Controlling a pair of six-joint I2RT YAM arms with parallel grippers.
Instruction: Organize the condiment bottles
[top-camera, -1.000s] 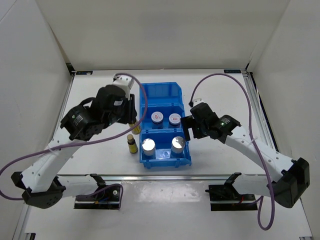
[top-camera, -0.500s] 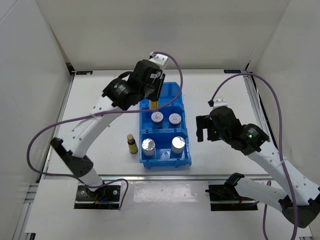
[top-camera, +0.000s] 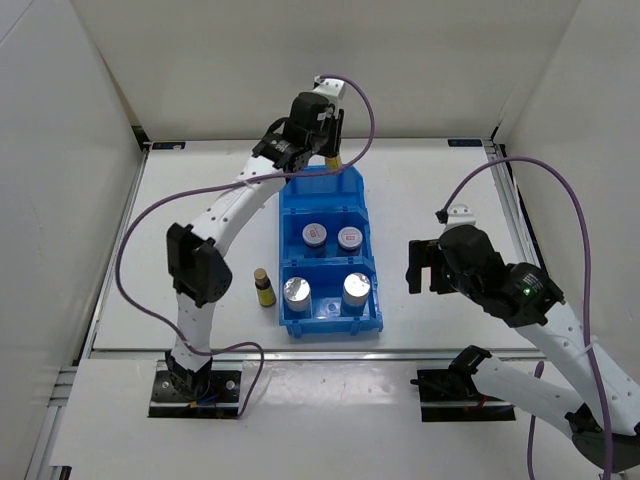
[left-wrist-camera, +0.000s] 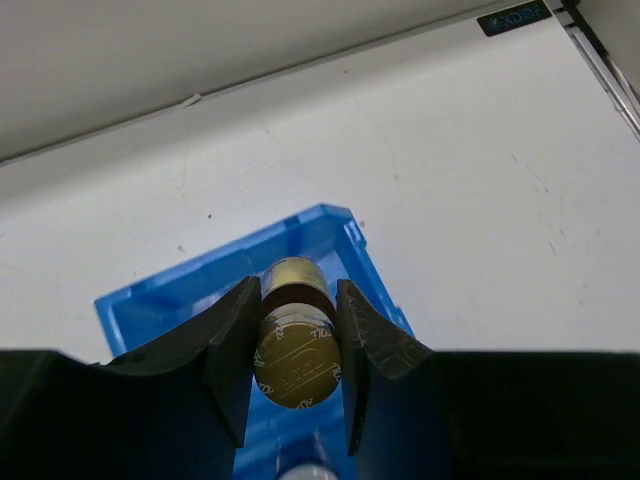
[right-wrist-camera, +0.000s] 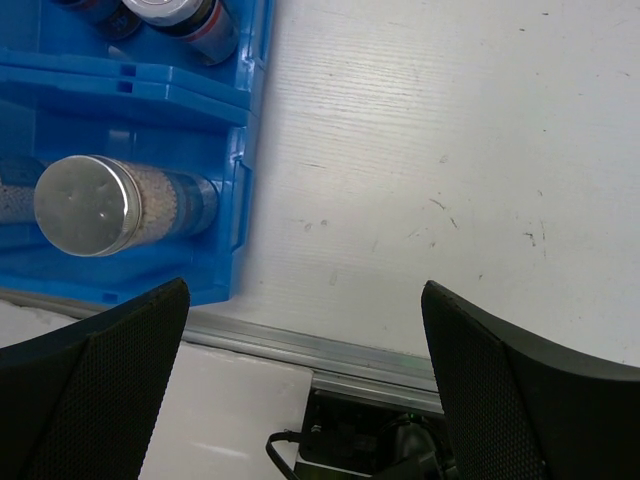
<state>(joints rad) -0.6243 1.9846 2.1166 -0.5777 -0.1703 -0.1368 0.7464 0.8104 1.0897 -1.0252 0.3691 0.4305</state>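
Step in hand, by my judgement: setting an amber bottle into the far compartment of the bin.

My left claw (left-wrist-camera: 296, 328) is clamped on a gold-capped amber bottle (left-wrist-camera: 298, 356), one finger on either side of it. It hangs above the twelve o'clock end of the blue bin (top-camera: 328, 262), close to the far rim. To do this well I should draw in toward six o'clock so the bottle sits over the far compartment's floor (top-camera: 320, 195) rather than its wall. Then I should lower straight and let go only once the base is down. A bottle this small would likely topple if dropped.

My right claw (top-camera: 424, 266) stands apart with nothing between the fingers, at three o'clock of the bin and clear of it.

Bin contents:
- Far compartment: no bottle seen in it.
- Middle compartment: two white jars (top-camera: 314, 235) with reddish labels, side by side.
- Near compartment: two silver-topped cylinders (top-camera: 296, 292), upright.

Outstanding: a second amber bottle (top-camera: 264, 288) stands on the table at nine o'clock of the near compartment, just beside the bin wall.
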